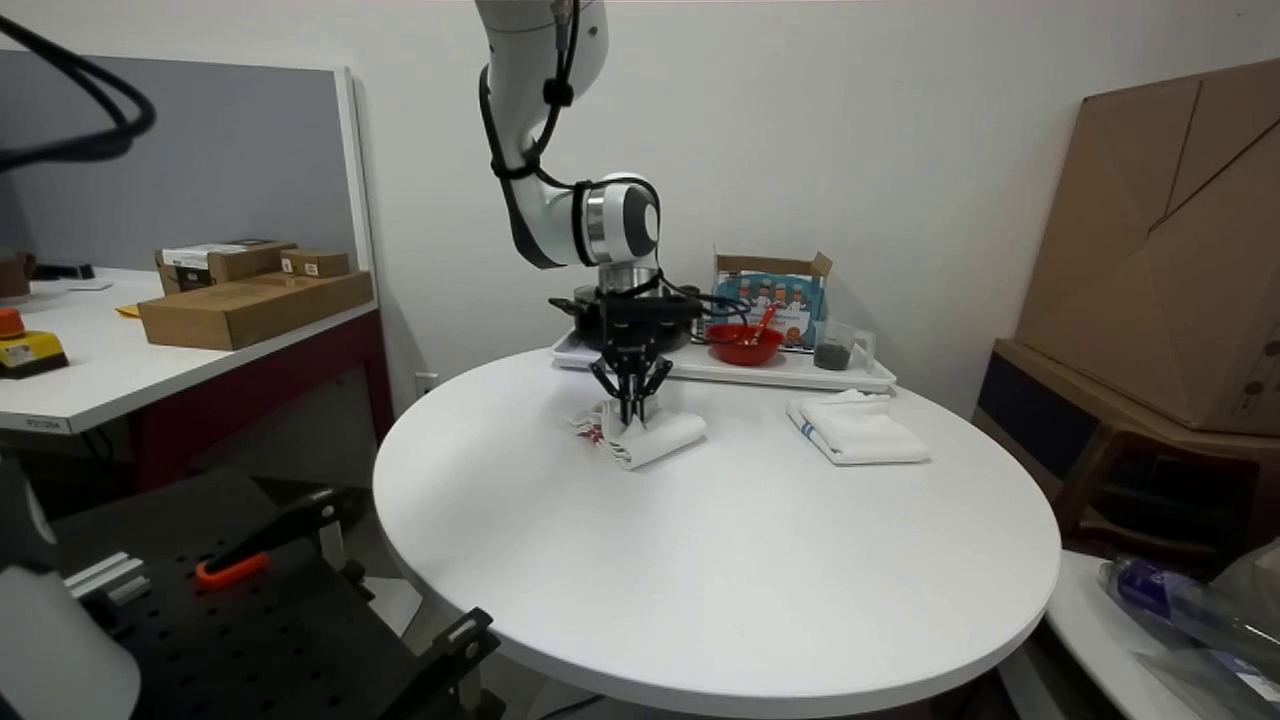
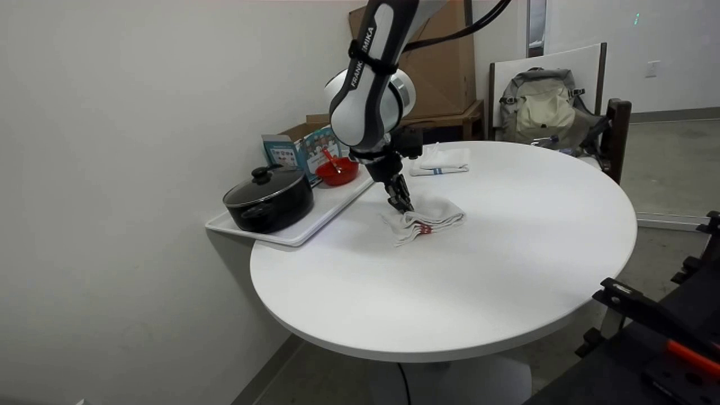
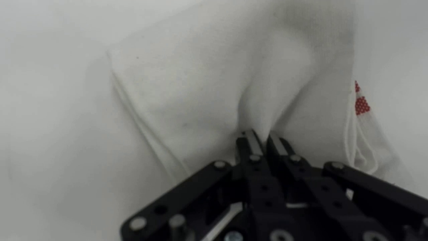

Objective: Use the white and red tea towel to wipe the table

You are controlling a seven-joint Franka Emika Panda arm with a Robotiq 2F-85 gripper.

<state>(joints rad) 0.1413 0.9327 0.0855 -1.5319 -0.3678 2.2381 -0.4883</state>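
Note:
The white and red tea towel [image 1: 668,436] lies on the round white table [image 1: 740,580], partly folded, with a red mark at one edge. In an exterior view the towel [image 2: 441,214] shows its red mark on the side facing the camera. My gripper [image 1: 632,415] points down at the towel; it also shows in an exterior view [image 2: 405,207]. In the wrist view the fingers [image 3: 263,139] are closed on a raised fold of the towel [image 3: 187,87], which bunches up between the tips. The cloth rests on the table [image 3: 50,140]. The fingertips are partly sunk in the cloth.
A flatter white folded cloth with blue stripes [image 1: 862,430] lies on the table. At the wall side, a white tray [image 2: 323,222] holds a black lidded pot [image 2: 270,199], a red bowl [image 1: 742,347], a printed box [image 1: 780,300] and a clear cup [image 1: 835,350].

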